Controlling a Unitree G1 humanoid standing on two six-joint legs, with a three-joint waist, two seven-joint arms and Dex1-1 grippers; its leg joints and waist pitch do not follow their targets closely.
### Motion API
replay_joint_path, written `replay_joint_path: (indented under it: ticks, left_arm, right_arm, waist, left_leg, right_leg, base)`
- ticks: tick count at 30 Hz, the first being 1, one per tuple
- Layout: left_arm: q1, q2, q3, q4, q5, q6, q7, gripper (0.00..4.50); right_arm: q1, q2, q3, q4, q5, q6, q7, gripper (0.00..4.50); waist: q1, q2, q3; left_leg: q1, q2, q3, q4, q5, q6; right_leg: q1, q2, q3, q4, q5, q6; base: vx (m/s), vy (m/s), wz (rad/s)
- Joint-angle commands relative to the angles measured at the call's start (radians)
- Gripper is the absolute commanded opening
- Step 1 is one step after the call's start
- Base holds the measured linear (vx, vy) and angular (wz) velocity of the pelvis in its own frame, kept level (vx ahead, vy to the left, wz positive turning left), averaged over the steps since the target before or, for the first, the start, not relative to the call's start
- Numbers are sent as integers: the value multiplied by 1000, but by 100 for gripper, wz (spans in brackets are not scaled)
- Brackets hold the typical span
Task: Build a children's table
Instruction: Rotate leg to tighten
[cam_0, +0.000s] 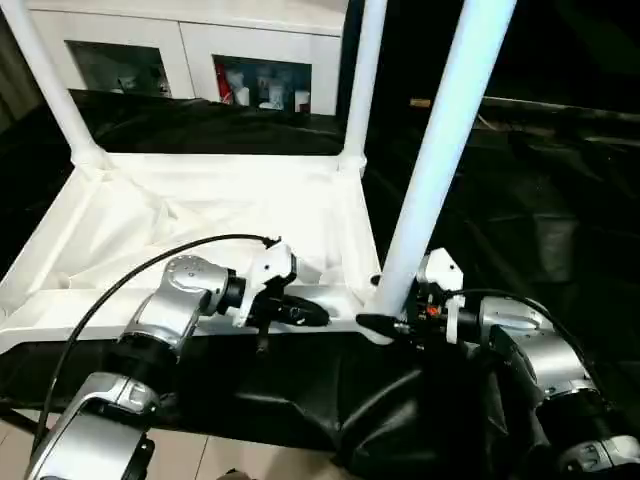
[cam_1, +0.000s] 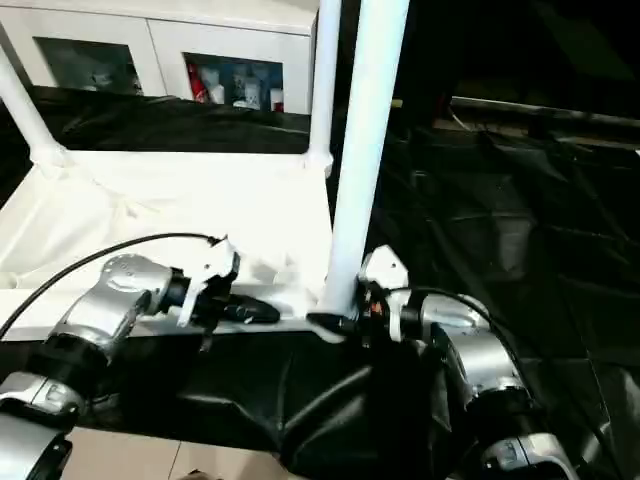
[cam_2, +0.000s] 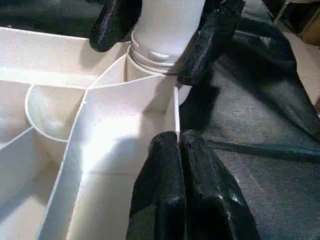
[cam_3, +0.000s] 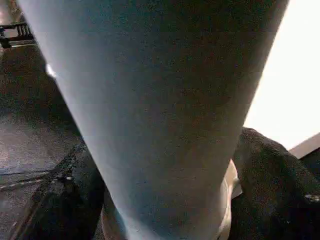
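Note:
The white tabletop (cam_0: 200, 215) lies upside down on the black-draped work table, ribs and corner sockets facing up. Three white legs stand in its sockets: far left (cam_0: 50, 80), far right (cam_0: 360, 80) and near right (cam_0: 440, 150). My right gripper (cam_0: 385, 322) is shut around the base of the near right leg (cam_3: 150, 100), just above its socket, one black finger (cam_2: 210, 45) on each side. My left gripper (cam_0: 305, 313) is shut on the tabletop's near rim (cam_2: 176, 107), a short way left of that socket.
Black cloth (cam_0: 520, 200) covers the work table to the right of and in front of the tabletop. A white cabinet with glass doors (cam_0: 250, 60) stands behind. A black cable (cam_0: 130, 275) arcs over my left forearm. Light floor (cam_0: 200, 460) shows below the near table edge.

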Motion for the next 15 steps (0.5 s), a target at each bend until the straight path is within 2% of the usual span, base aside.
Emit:
replay_joint_path:
  ticks: [1,6,8,10,11,15]
  left_arm:
    - [4,8,-7,-44,-32,2,-53,0]
    - [11,2,-9,-62,-32,10,-32,0]
    - [8,-16,-11,-48,-7,-18,23,0]
    - [2,-25,-12,-34,7,-27,52,0]
    - [-13,-44,-14,-4,34,-41,116,0]
    - [-52,-102,-11,60,75,-55,254,0]
  right_arm:
    - [4,-20,-29,0,3,13,1,343]
    - [12,-11,-28,-12,13,21,2,303]
    - [15,10,-34,9,7,25,-56,291]
    - [11,22,-38,28,-9,22,-103,276]
    - [2,45,-48,66,-37,19,-192,276]
    - [-16,103,-81,127,-67,33,-368,271]
  waist:
    - [5,-5,-62]
    - [4,-8,-63]
    - [4,-10,-62]
    - [3,-10,-62]
    - [0,-10,-60]
    - [-6,-11,-56]
  left_leg:
    - [11,45,-15,-64,-140,68]
    - [10,44,-15,-63,-114,74]
    - [10,44,-15,-62,-117,75]
    - [12,43,-16,-63,-125,69]
    - [13,43,-16,-64,-139,61]
    - [19,43,-21,-71,-190,15]
  right_leg:
    - [53,-80,43,-63,-87,-257]
    - [55,-79,44,-58,-39,-264]
    - [54,-80,44,-59,-41,-265]
    - [53,-81,44,-61,-59,-264]
    - [51,-81,45,-65,-81,-260]
    - [48,-81,46,-77,-196,-226]
  base:
    - [0,0,0]
    - [0,0,0]
    - [0,0,0]
    - [0,0,0]
    - [0,0,0]
    - [0,0,0]
